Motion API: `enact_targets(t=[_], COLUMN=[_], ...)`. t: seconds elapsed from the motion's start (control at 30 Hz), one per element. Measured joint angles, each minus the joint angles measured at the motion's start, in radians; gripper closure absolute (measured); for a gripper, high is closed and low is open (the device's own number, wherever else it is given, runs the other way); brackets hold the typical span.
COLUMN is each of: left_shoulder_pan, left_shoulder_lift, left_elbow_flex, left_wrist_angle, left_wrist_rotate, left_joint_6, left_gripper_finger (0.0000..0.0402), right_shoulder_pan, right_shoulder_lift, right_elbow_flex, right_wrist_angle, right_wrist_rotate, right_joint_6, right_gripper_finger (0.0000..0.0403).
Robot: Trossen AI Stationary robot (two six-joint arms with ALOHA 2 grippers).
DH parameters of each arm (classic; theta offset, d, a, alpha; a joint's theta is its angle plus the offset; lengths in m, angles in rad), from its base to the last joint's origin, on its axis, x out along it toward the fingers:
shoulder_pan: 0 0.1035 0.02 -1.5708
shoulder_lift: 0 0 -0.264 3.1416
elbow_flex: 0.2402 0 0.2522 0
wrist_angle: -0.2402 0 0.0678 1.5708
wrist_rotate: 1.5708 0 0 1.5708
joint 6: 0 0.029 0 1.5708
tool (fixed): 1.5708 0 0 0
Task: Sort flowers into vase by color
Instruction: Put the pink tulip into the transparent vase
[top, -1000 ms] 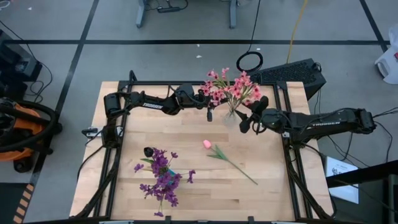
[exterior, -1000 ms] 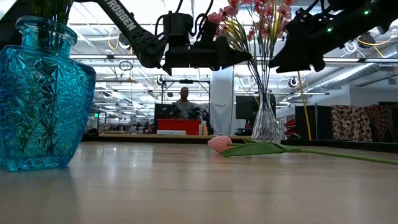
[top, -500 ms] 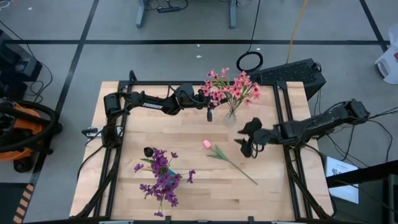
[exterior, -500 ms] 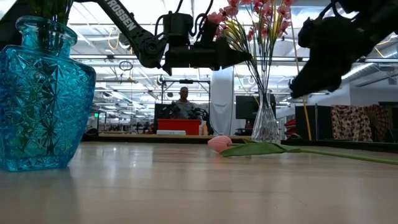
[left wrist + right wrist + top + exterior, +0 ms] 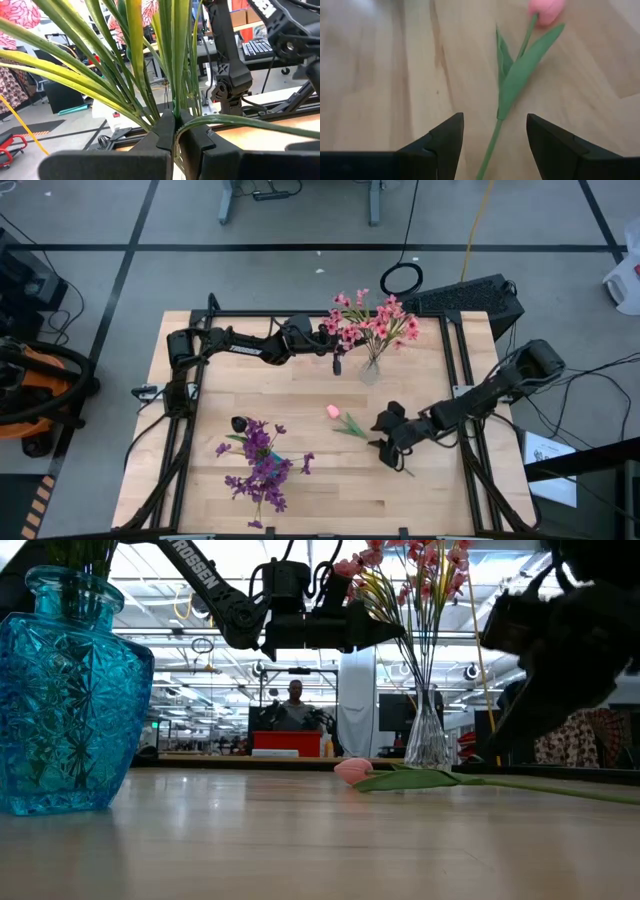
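A pink tulip (image 5: 345, 421) lies flat on the wooden table, bud toward the left; it also shows in the low view (image 5: 352, 770). My right gripper (image 5: 384, 442) hovers open low over its stem (image 5: 489, 150), one finger on each side, touching nothing. Pink sprays (image 5: 372, 323) stand in a clear vase (image 5: 427, 737) at the far middle. My left gripper (image 5: 337, 352) is shut on a stem among them. Purple sprays (image 5: 262, 470) stand in a blue vase (image 5: 70, 690) near the front left. My left gripper pinches a thin green stem (image 5: 174, 106) of the pink sprays between its two fingers, among long leaves. The fingers (image 5: 385, 632) come level from the table's left, across the stems, well above the clear vase's neck. The stem stands about upright with the others.
A small black object (image 5: 238, 423) sits beside the blue vase. A bulky black box and a black ring (image 5: 401, 278) lie past the table's far right corner. Black frame rails (image 5: 455, 370) run along the table's sides. A person (image 5: 295, 698) stands far behind.
My right gripper has left the clear vase's side, swung toward the table's near edge and down, and now hangs over the tulip's stem. The tulip and the sprays have kept still.
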Motion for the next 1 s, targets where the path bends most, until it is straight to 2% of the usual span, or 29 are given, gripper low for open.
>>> enact_targets(t=[0.23,0.33,0.43,0.63,0.7,0.87,1.0], left_shoulder_pan=[0.0,0.0,0.0,0.0,0.0,0.0,0.001], left_shoulder_lift=[0.0,0.0,0.0,0.0,0.0,0.0,0.0], left_elbow_flex=[0.0,0.0,0.0,0.0,0.0,0.0,0.0], left_wrist_angle=[0.0,0.0,0.0,0.0,0.0,0.0,-0.001], left_wrist_rotate=[0.0,0.0,0.0,0.0,0.0,0.0,0.0], left_joint_6=[0.0,0.0,-0.001,-0.006,-0.007,-0.008,-0.037], left_gripper_finger=[0.0384,0.0378,0.0367,0.0351,0.0346,0.0331,0.0318], right_shoulder_pan=[0.007,0.007,0.008,0.006,0.006,0.01,0.026], right_shoulder_lift=[0.144,0.178,0.195,0.192,0.186,0.116,0.022], right_elbow_flex=[0.0,0.002,0.003,0.002,0.001,-0.002,-0.002], right_wrist_angle=[0.07,0.079,0.08,0.089,0.099,0.088,0.007], right_wrist_rotate=[0.003,0.022,0.043,0.048,0.036,0.017,0.1], right_joint_6=[-0.015,-0.014,-0.008,0.005,0.001,-0.02,-0.025], right_gripper_finger=[0.0201,0.0221,0.0259,0.0368,0.0392,0.0395,0.0399])
